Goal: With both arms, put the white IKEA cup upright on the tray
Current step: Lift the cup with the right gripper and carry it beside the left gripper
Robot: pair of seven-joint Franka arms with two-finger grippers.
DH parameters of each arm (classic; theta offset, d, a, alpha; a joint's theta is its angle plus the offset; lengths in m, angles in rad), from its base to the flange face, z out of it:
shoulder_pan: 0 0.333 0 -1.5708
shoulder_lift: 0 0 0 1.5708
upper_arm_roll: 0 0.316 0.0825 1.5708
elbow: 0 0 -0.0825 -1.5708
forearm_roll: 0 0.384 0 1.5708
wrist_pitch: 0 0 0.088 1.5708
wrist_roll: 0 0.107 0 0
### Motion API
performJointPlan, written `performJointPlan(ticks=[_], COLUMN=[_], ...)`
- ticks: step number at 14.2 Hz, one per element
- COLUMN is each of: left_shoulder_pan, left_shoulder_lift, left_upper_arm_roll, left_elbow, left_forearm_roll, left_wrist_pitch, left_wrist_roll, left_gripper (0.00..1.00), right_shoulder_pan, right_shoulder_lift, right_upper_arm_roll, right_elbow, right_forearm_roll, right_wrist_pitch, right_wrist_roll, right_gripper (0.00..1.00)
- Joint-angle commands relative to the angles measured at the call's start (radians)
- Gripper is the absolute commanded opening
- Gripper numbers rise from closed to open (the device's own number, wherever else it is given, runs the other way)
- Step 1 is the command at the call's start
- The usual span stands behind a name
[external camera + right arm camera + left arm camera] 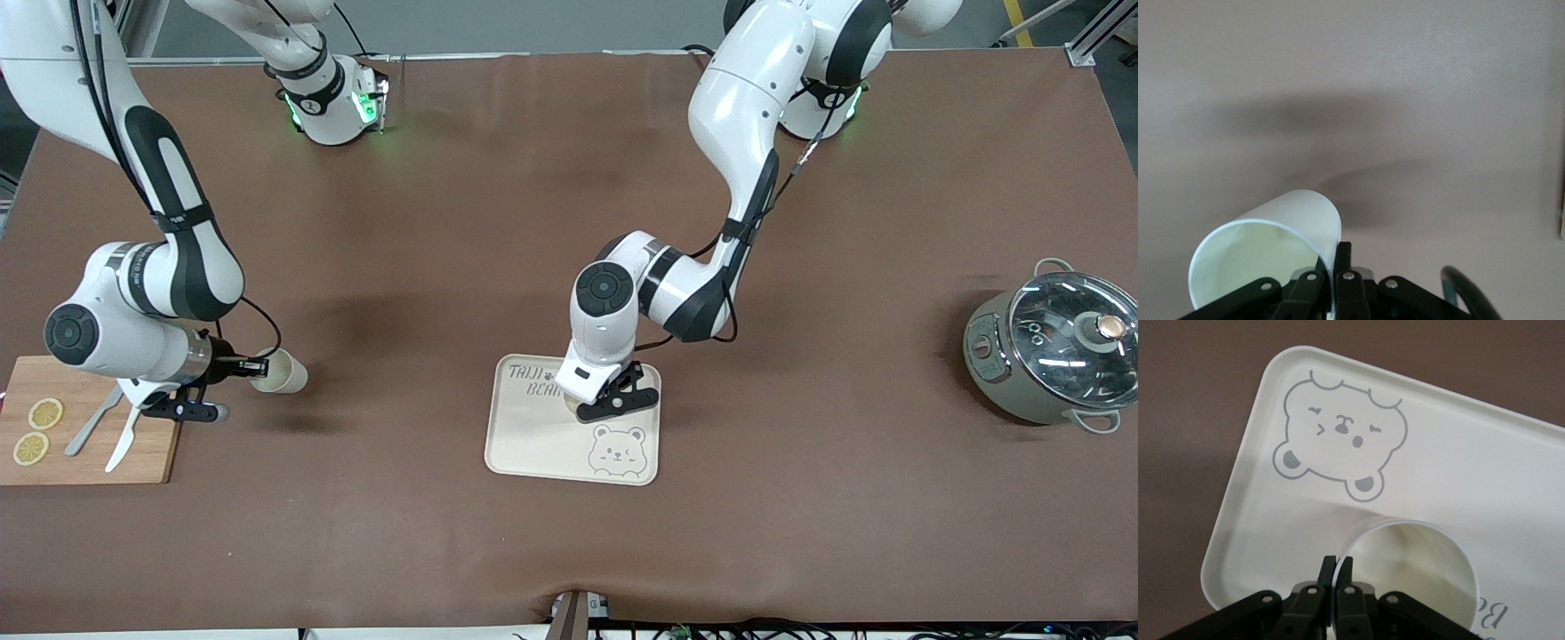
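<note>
The cream tray (533,444) with the grey bear drawing (616,449) lies at the table's middle. My left gripper (594,407) is down over the tray. In the left wrist view it (1337,563) is shut on the rim of a white cup (1418,573) that stands upright on the tray (1471,453). In the front view that cup is hidden under the hand. My right gripper (258,366) is shut on the rim of a second white cup (283,373), held on its side just above the table beside the cutting board. The right wrist view shows this gripper (1337,250) and cup (1265,247).
A wooden cutting board (151,449) with lemon slices (44,413) and two knives (93,427) lies at the right arm's end. A grey pot with a glass lid (1058,351) stands at the left arm's end.
</note>
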Motion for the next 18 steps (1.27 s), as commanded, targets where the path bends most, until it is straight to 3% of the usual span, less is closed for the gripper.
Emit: performJointPlan(ticks=[1, 4, 9, 13, 18], left_shoulder_pan=[-0.01, -0.008, -0.006, -0.006, 0.001], left_shoulder_lift=[-0.056, -0.131, -0.243, -0.255, -0.245], left_upper_arm_roll=[0.006, 0.002, 0.002, 0.001, 0.002], left_elbow=[-0.08, -0.177, -0.375, -0.392, -0.387], left_forearm_roll=[0.024, 0.033, 0.033, 0.033, 0.034], left_wrist_pitch=[0.0, 0.009, 0.162, 0.178, 0.196], left_wrist_roll=[0.016, 0.068, 0.131, 0.142, 0.15], left_gripper=[0.0, 0.0, 0.0, 0.0, 0.0], right_shoulder_pan=[0.066, 0.171, 0.359, 0.47, 0.562], right_shoulder_lift=[-0.015, -0.014, 0.04, 0.158, 0.228], right_upper_arm_roll=[0.014, 0.014, 0.013, 0.013, 0.007], right_elbow=[0.118, 0.223, 0.348, 0.479, 0.481], right_forearm_roll=[0.039, 0.102, 0.101, 0.098, 0.084], right_wrist_pitch=[-0.16, -0.23, -0.214, -0.138, 0.036], right_wrist_roll=[0.164, 0.397, 0.756, 0.956, 1.068], right_gripper=[0.0, 0.0, 0.0, 0.0, 0.0])
